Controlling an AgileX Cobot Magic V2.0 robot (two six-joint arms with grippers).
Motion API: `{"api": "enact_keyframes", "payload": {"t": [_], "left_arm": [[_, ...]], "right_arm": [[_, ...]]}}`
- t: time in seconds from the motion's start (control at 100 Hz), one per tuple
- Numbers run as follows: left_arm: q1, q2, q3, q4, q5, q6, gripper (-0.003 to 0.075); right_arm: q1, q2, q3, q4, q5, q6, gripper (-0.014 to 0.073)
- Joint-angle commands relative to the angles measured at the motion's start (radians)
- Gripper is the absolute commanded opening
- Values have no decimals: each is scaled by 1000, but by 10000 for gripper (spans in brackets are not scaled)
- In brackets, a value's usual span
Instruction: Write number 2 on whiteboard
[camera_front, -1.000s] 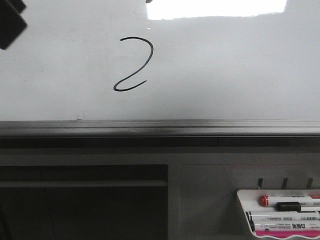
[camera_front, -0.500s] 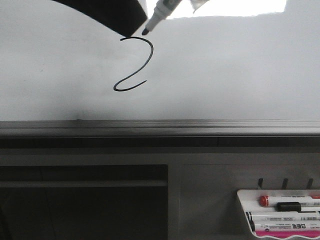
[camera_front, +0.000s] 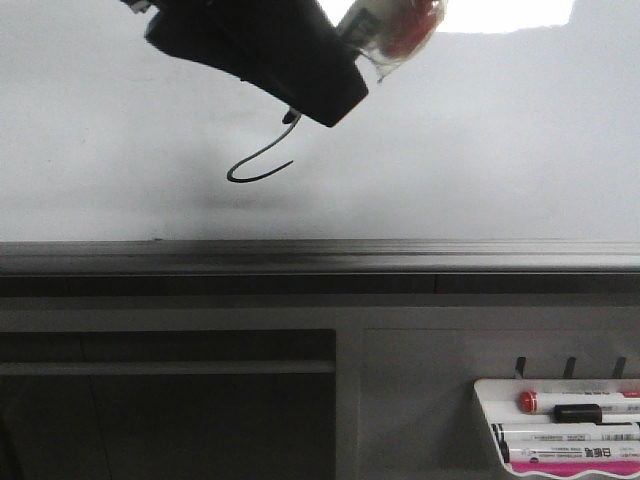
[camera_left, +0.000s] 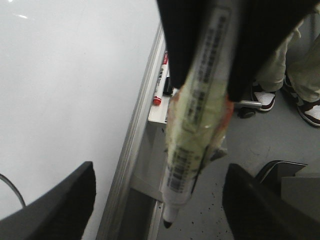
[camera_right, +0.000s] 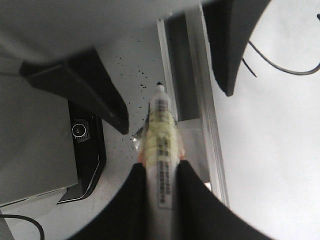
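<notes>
Whiteboard (camera_front: 480, 150) fills the upper front view, glossy and pale, with its grey bottom rail (camera_front: 320, 255) running the full width below. A black gripper housing (camera_front: 260, 45) hangs in at top, in front of the board; which arm it belongs to cannot be told from that view. Left gripper (camera_left: 160, 200): fingers (camera_left: 60, 205) spread wide, holding nothing, standing to either side of the marker's tip end without touching it. Right gripper (camera_right: 162, 170): jaws pressed together on the marker (camera_right: 161, 130), clamping its taped barrel, tip pointing away from the wrist and lying beside the rail, apparently off the writing surface. Marker tray (camera_front: 560, 420) low right, holding spare pens, well apart from the action. Number 2 (camera_front: 255, 172): only the lower hook and tail show on the board's left-centre, the upper curve hidden behind the housing. Judgement: the stroke looks finished, so this reads as the closing step. The next move likely calls for keeping the marker almost where it is, already clear of the board.
</notes>
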Motion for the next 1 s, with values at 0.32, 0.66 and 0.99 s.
{"api": "enact_keyframes", "payload": {"t": [0.32, 0.66, 0.99], "left_arm": [[-5, -10, -34, -49, -42, 7, 293], [-5, -10, -34, -51, -42, 7, 7], [-5, -10, -34, -51, -39, 7, -12]], "right_arm": [[1, -25, -23, 21, 23, -12, -6], [1, -25, -23, 21, 25, -12, -6], [1, -25, -23, 21, 23, -2, 160]]}}
